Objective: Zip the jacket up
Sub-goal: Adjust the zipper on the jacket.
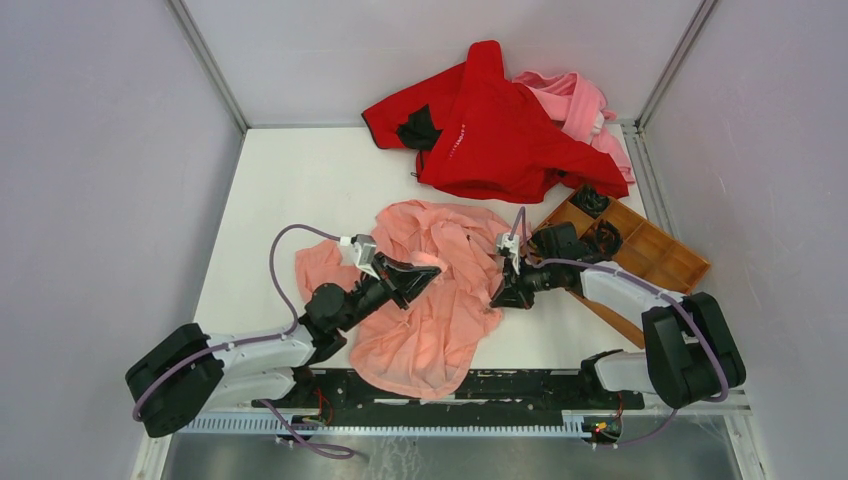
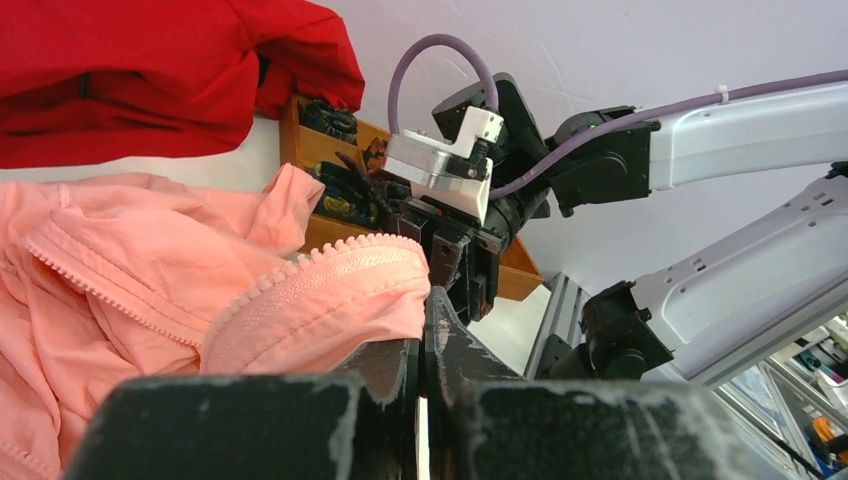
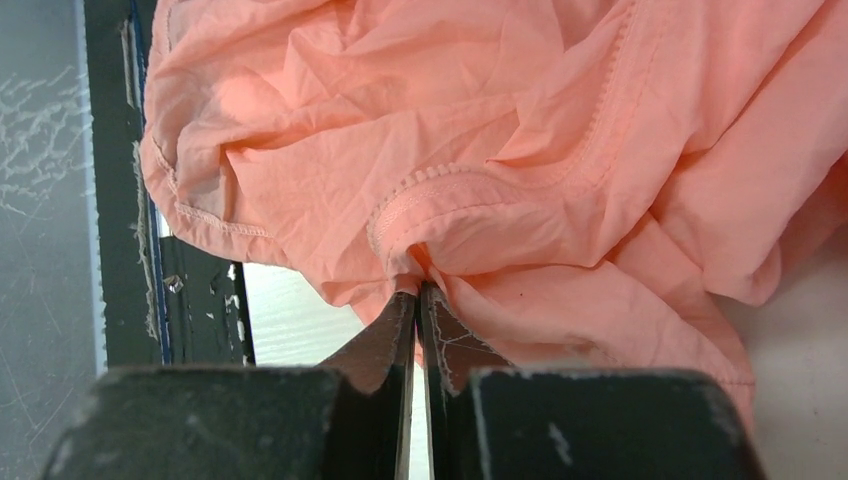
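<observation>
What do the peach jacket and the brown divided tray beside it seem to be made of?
The jacket looks like thin, matte woven fabric, perhaps a light synthetic: it crumples into fine soft folds. Its zipper teeth look like moulded plastic, coloured to match. The tray looks like smooth honey-brown wood, though no grain shows clearly.

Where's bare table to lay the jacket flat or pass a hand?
Largest bare patch: far-left table, between left wall, red garment and jacket. A smaller one front right, between jacket and right arm. Crowded: far right, with red garment, pink garment and tray.
</observation>
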Motion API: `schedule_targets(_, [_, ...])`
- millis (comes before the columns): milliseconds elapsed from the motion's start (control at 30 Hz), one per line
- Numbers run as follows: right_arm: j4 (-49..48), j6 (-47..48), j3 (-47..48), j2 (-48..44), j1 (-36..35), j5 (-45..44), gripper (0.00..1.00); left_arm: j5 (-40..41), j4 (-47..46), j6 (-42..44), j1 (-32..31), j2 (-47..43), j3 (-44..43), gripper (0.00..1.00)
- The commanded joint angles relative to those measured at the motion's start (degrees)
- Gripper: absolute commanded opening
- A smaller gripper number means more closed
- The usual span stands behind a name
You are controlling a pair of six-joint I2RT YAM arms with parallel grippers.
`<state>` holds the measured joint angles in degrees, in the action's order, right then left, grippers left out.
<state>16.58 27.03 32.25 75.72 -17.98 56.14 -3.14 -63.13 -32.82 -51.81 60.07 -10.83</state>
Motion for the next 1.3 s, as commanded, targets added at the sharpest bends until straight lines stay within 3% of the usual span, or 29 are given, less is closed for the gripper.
schedule_targets(0, [-2.8, 0.0, -1.2, -0.6, -0.7, -2.9, 0.1, -0.1, -2.9, -2.0, 0.2, 0.8, 0.7, 0.02])
schedule_targets(900, [-7.2, -3.1, -4.1, -2.4, -1.0, -5.0, 0.3, -0.1, -3.5, -2.1, 0.1, 0.3, 1.5, 0.02])
schedule_targets(1267, [-8.7, -3.8, -4.6, -1.7, -1.4, -6.4, 0.31, -0.1, -3.0, -2.0, 0.2, -0.4, 1.4, 0.02])
